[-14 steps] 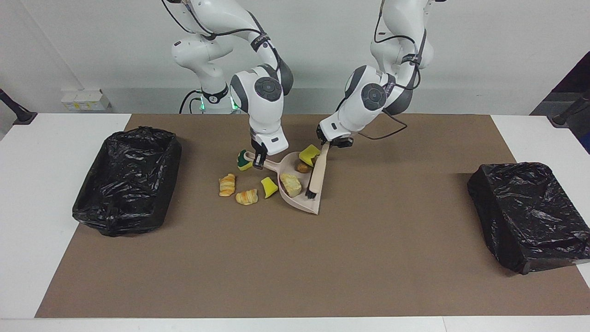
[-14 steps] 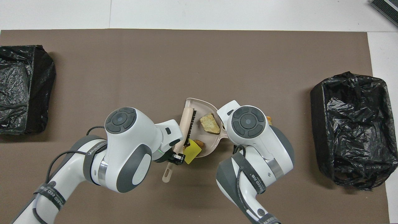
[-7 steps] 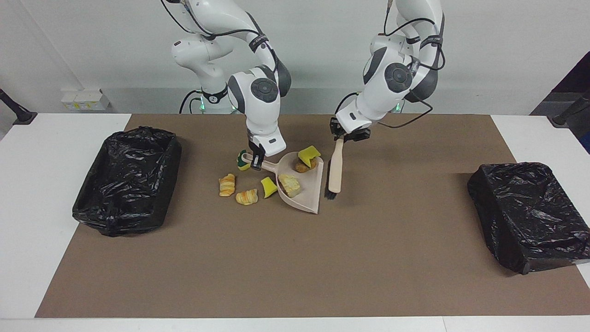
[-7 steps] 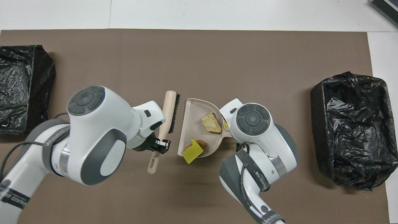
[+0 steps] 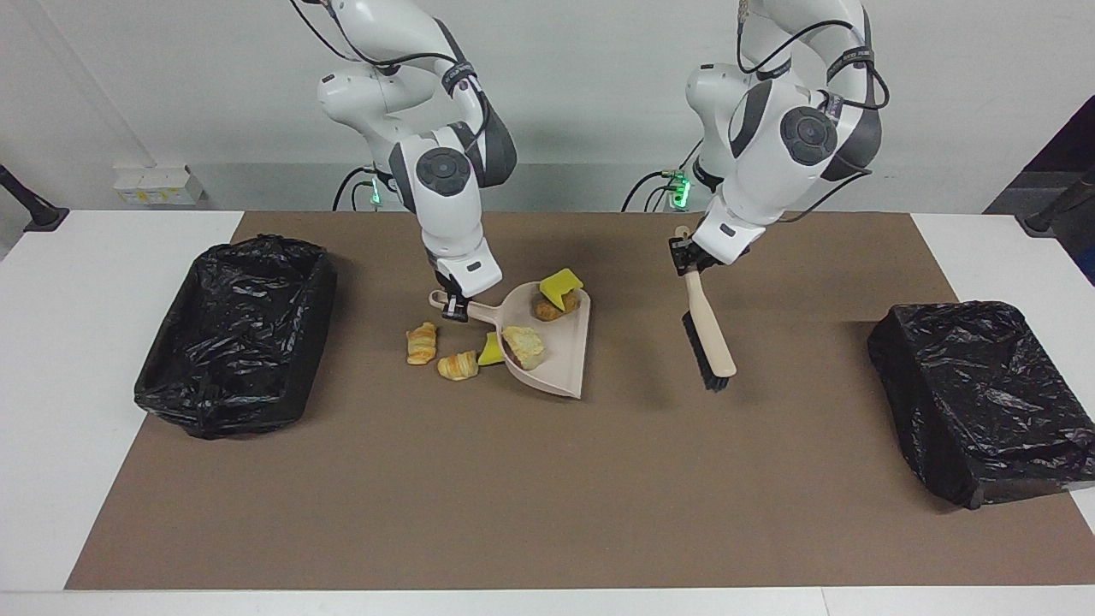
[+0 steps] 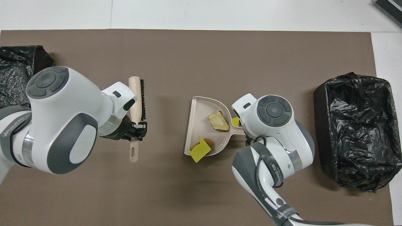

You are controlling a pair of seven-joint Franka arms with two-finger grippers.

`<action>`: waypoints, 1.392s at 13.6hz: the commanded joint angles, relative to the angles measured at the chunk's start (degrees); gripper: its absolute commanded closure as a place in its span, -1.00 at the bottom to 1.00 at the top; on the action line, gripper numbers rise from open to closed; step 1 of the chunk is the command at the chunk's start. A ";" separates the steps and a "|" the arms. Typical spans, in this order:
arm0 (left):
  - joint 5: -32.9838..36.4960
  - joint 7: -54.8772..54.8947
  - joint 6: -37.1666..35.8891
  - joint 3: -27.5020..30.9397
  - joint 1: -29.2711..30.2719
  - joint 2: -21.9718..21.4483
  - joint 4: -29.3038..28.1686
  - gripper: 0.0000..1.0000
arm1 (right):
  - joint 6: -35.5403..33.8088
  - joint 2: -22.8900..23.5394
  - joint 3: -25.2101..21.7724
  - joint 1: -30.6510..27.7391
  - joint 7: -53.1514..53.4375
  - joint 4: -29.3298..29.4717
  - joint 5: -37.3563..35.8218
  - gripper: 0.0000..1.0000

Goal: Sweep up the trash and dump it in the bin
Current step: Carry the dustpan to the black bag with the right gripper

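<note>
Centrally, the brown mat point(image 5: 547, 479) bears a lined bin point(image 5: 235, 334) at each side of the frame. Mid-frame, the right gripper point(image 5: 453, 308) clamps the dustpan point(image 5: 552, 355) handle; three trash point(image 5: 522, 345) bits lie inside, others just beside it. Right of centre, the left gripper point(image 5: 687, 258) holds the brush point(image 5: 708, 329) raised.

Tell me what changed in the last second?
The left end effector carried the brush out of the dustpan toward the left arm's end. The right end effector, shut on the handle, raised the dustpan. The loose trash stayed put.
</note>
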 commanded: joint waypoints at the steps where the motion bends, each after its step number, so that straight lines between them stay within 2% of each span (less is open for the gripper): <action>1: 1.16 -1.44 -0.45 -0.67 0.46 -0.32 -0.28 1.00 | -1.64 -1.45 0.55 -4.50 -7.09 1.74 3.31 1.00; 6: 1.16 -2.14 -0.28 -0.85 -0.69 -0.50 -2.30 1.00 | -10.78 -1.45 0.38 -15.48 -17.55 9.03 7.35 1.00; 7: 1.08 -3.45 0.07 -1.37 -0.95 -0.76 -4.22 1.00 | -12.10 -1.45 0.20 -18.20 -20.10 9.91 8.84 1.00; 9: 1.08 -6.69 2.69 -1.64 -5.85 -1.64 -8.08 1.00 | -15.09 -1.45 0.11 -24.00 -25.72 11.67 11.14 1.00; 11: 1.08 -12.39 10.32 -1.64 -11.65 -4.18 -14.05 1.00 | -18.69 -1.45 -0.15 -31.73 -33.18 12.03 11.58 1.00; 14: 0.99 -14.35 12.64 -1.64 -18.77 -7.17 -18.90 1.00 | -21.60 -1.45 -0.50 -40.70 -45.49 14.48 7.65 1.00; 16: 0.90 -17.68 15.61 -1.72 -24.04 -8.14 -21.62 1.00 | -21.52 -0.58 -0.42 -45.98 -49.81 16.67 0.63 1.00; 19: 0.64 -22.17 21.67 -1.64 -28.45 -8.23 -25.49 1.00 | -15.75 0.57 -0.50 -47.15 -52.83 17.91 -8.51 1.00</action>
